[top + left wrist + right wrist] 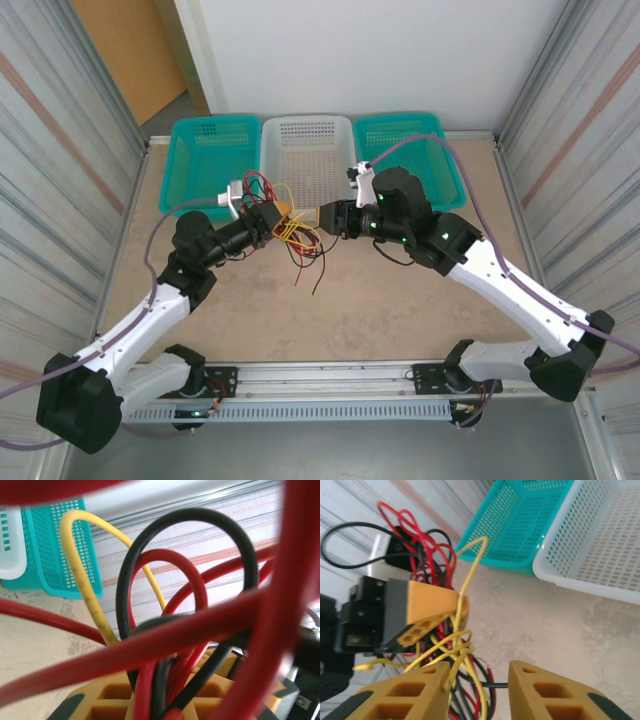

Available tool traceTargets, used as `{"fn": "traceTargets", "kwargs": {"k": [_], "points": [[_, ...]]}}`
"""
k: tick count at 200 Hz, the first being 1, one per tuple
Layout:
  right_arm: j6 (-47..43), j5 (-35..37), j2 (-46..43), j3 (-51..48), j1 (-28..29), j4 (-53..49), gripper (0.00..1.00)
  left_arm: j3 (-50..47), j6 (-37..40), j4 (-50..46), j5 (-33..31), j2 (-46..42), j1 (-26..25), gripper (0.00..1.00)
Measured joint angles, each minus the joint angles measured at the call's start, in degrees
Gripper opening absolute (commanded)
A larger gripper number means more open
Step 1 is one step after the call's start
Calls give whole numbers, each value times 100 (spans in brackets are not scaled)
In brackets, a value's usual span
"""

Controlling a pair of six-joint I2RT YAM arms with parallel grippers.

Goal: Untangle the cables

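Hanging between left hand (277,222) and right hand (322,218) in the top view, the cables (296,240) form one red, black and yellow tangle, ends drooping toward the desk (400,310). Left wrist view: left hand is clamped tight on red and black strands. Right wrist view: right hand stands parted, gripping nothing, with yellow strands running loosely between its fingers.
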Motion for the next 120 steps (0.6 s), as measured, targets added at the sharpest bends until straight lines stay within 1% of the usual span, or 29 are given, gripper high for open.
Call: {"fn": "traceTargets", "kwargs": {"k": [9,16,24,32,40,75,100,105,120], "points": [[-7,17,37,0,0,4,29,0,0,0,0,-20,0,0],[-7,26,39,0,0,7,32,0,0,0,0,-33,0,0],[0,35,35,0,-2,20,38,0,0,0,0,-44,0,0],[-17,33,28,0,-4,52,47,-2,0,0,0,-50,0,0],[-37,31,28,0,-4,76,49,-7,0,0,0,-50,-2,0],[-22,17,28,0,-7,129,29,-90,-2,4,0,-50,-2,0],[-15,-63,28,0,-72,146,7,-98,0,4,2,-50,0,0],[-48,-87,28,0,-87,151,1,-98,0,2,0,-50,0,0],[-33,-129,28,0,-127,164,0,-98,0,4,0,-50,0,0]]}}
